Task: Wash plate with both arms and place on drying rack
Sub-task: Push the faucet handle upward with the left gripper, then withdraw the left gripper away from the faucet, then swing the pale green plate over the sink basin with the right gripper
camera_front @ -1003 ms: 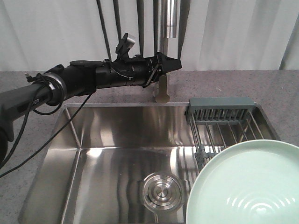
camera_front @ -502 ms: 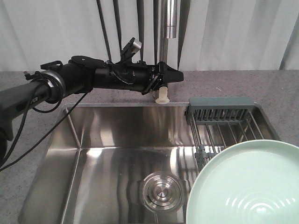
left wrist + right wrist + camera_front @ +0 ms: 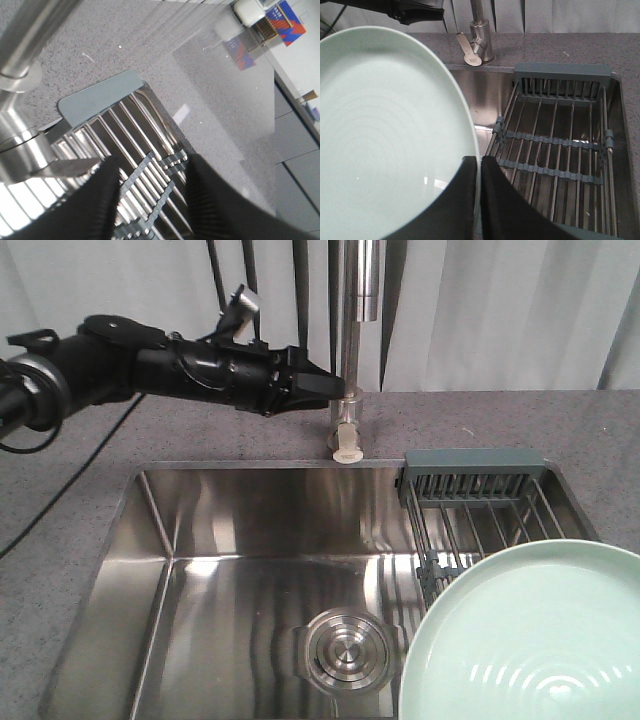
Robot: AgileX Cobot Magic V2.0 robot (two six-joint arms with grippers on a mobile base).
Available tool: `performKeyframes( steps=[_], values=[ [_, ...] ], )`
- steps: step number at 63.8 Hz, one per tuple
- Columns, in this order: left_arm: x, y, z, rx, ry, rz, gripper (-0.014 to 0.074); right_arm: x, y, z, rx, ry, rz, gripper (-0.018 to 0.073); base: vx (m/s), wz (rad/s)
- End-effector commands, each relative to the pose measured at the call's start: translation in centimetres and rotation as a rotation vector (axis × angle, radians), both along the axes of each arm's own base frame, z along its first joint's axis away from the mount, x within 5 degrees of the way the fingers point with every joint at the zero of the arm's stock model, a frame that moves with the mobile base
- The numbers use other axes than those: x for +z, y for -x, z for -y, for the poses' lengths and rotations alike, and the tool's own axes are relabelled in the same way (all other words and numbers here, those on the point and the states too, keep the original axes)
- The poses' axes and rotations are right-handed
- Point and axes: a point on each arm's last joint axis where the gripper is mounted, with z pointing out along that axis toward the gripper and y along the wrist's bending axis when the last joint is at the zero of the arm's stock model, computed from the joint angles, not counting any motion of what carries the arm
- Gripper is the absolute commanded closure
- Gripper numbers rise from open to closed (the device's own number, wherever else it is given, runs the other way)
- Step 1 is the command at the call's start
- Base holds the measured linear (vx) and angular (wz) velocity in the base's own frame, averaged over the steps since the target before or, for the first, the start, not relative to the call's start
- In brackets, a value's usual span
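Observation:
The pale mint-green plate [image 3: 530,640] hangs over the sink's front right corner, partly over the drying rack [image 3: 470,490]. In the right wrist view my right gripper [image 3: 479,167] is shut on the rim of the plate [image 3: 385,135]. The rack [image 3: 555,145] of steel rods lies beside it. My left gripper [image 3: 345,390] is at the tap column behind the sink, above the lever. In the left wrist view it [image 3: 152,162] is open and empty, with the rack [image 3: 100,100] below.
The steel sink basin [image 3: 200,540] has a round drain [image 3: 345,648] in its floor. The tap column [image 3: 350,330] rises behind it, and its lever [image 3: 346,445] points forward. Grey speckled counter [image 3: 560,425] surrounds the sink. No water shows.
My left arm has risen and drawn back to the left, away from the lever. The lever hung flat before and now points forward. The plate has stayed in place.

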Motion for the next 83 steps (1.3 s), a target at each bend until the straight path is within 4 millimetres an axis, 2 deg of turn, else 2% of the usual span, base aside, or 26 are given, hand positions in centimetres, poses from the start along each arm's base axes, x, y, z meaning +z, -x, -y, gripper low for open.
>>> performKeyframes(
  steps=[1, 6, 12, 21, 30, 38, 46, 52, 68, 77, 83],
  values=[
    [5.7, 1.8, -2.8, 0.024, 0.001, 0.069, 0.0503, 1.4, -0.3, 0.0, -0.015, -0.029, 0.085, 0.0561, 0.0, 0.0],
    [6.5, 2.5, -5.1, 0.039, -0.098, 0.05, 0.0605, 1.4, -0.3, 0.0, -0.015, -0.029, 0.085, 0.0561, 0.0, 0.0],
    [7.4, 3.8, -7.9, 0.071, -0.274, 0.035, 0.0604, 1.4, -0.3, 0.0, -0.015, -0.029, 0.085, 0.0561, 0.0, 0.0],
    [9.5, 6.4, -10.9, 0.177, -0.503, 0.054, 0.0604, 1.4, -0.3, 0.0, -0.015, -0.029, 0.085, 0.0561, 0.0, 0.0],
    [11.6, 10.2, -12.8, 0.281, -0.585, 0.123, 0.0604, 1.4, -0.3, 0.0, -0.015, -0.029, 0.085, 0.0561, 0.0, 0.0],
    [11.8, 13.7, -13.7, 0.363, -0.571, 0.163, 0.0603, 1.4, -0.3, 0.0, -0.015, -0.029, 0.085, 0.0561, 0.0, 0.0],
    [10.2, 17.8, -14.1, 0.429, -0.56, 0.181, 0.0604, 1.4, -0.3, 0.0, -0.015, -0.029, 0.085, 0.0561, 0.0, 0.0],
    [8.2, 20.9, -14.4, 0.475, -0.548, 0.184, 0.0604, 1.4, -0.3, 0.0, -0.015, -0.029, 0.085, 0.0561, 0.0, 0.0],
    [1.4, 28.9, -15.2, 0.614, -0.486, 0.204, 0.0604, 1.4, -0.3, 0.0, -0.018, -0.027, 0.09, 0.0561, 0.0, 0.0],
    [-1.6, 32.0, -15.4, 0.689, -0.397, 0.213, 0.0604, 1.3, -0.3, 0.0, -0.013, -0.026, 0.074, 0.0561, 0.0, 0.0],
    [-2.5, 33.3, -15.6, 0.734, -0.357, 0.251, 0.0604, 1.2, -0.3, 0.0, -0.015, -0.021, 0.071, 0.0561, 0.0, 0.0]
  ],
)
